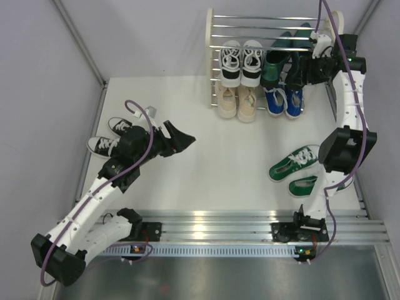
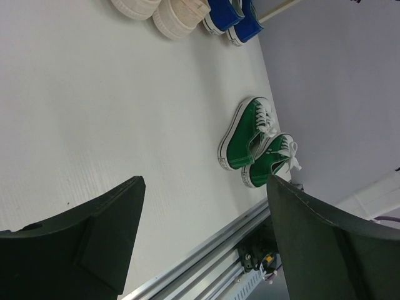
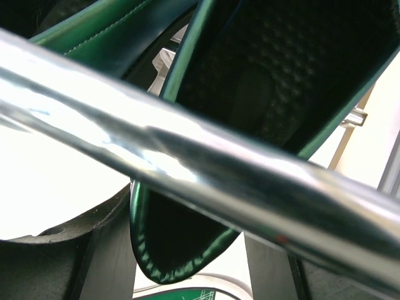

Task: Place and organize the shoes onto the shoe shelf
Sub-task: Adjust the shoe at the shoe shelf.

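Note:
The shoe shelf (image 1: 210,56) stands at the back right. It holds black-and-white sneakers (image 1: 242,61), beige lace-ups (image 1: 237,100), blue sneakers (image 1: 284,100) and dark green dress shoes (image 1: 275,65). My right gripper (image 1: 299,70) reaches into the shelf. In the right wrist view a chrome bar (image 3: 219,169) crosses in front, and the right gripper (image 3: 187,262) is shut on a dress shoe's heel (image 3: 181,250). Green sneakers (image 1: 300,169) (image 2: 250,140) lie on the table at the right. Another black-and-white pair (image 1: 109,134) sits at the left. My left gripper (image 1: 184,139) (image 2: 206,184) hovers open and holds nothing.
An aluminium rail (image 1: 212,225) (image 2: 206,262) runs along the table's near edge, carrying both arm bases. Grey walls close in the table at the back and on both sides. The beige lace-ups (image 2: 169,12) and blue sneakers (image 2: 231,19) show at the top of the left wrist view.

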You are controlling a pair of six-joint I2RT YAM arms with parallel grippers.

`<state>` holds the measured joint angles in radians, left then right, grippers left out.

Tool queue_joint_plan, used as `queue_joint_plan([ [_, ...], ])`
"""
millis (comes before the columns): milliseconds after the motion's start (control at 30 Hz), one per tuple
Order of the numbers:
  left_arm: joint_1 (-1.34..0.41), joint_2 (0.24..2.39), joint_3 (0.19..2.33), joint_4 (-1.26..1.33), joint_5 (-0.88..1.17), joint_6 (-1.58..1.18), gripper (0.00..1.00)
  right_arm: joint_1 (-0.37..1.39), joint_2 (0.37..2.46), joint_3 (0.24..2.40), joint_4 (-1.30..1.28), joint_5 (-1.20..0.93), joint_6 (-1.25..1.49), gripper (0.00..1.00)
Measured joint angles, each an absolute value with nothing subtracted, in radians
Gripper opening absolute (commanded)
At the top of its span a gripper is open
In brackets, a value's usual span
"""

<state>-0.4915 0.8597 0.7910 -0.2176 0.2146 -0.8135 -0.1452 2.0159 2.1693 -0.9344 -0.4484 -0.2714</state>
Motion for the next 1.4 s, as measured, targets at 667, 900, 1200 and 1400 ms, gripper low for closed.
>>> queue_joint_plan([
  [667, -0.492, 0.860, 0.791, -0.218, 0.221, -0.813, 0.84, -0.098, 1.997, 2.153, -0.924, -0.280, -0.215, 0.67],
  [900, -0.492, 0.860, 0.791, -0.217, 0.221, -0.813, 0.84, -0.091, 1.997, 2.133, -0.921, -0.257, -0.242, 0.94],
  [1200, -0.492, 0.870, 0.797, -0.216, 0.226, -0.808, 0.84, -0.115, 1.946, 2.122, -0.977, -0.354, -0.287, 0.99],
  [1400, -0.492, 0.984, 0.904, -0.210, 0.226, -0.765, 0.83, -0.191, 1.800, 2.121, -1.008, -0.551, -0.337, 0.99],
])
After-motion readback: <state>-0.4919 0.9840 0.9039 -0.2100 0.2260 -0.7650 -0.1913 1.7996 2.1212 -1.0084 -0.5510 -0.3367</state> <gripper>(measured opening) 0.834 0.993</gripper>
